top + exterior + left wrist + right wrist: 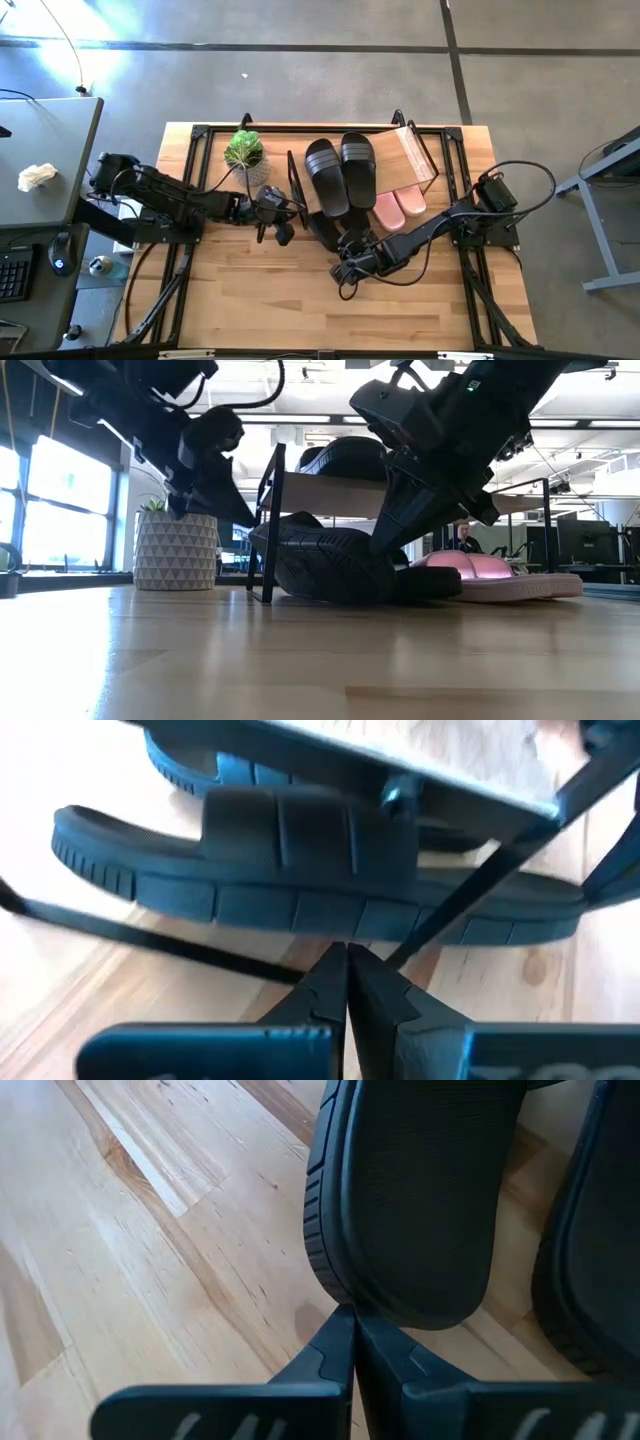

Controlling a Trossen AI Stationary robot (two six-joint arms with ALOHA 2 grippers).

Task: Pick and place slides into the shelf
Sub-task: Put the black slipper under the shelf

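The shelf point(412, 150), a black frame with a light wood board, stands at the table's far middle. Two black slides point(340, 172) lie on the board. Two pale pink slides point(400, 208) rest on the table under its right part. Another black slide point(322, 230) lies on the table at the shelf's near left corner, half under the board. My right gripper point(350, 255), shut, is at that slide's near end. My left gripper point(283, 215), shut, is at the shelf's left frame. My right gripper has its shut fingertips point(350, 1325) against the rounded near end point(335, 1285) of the black slide on the table. It comes slanting down from the table's near right. The slide lies with its sole on the table point(330, 585). My left gripper ends right at the thin frame bars point(420, 925), slanting down from the table's left. Whether it touches them cannot be told.
A potted green plant point(245, 150) in a patterned white pot point(175, 550) stands left of the shelf at the far edge. Bare wood point(300, 300) fills the near half of the table. A desk with a keyboard and mouse lies off the left edge.
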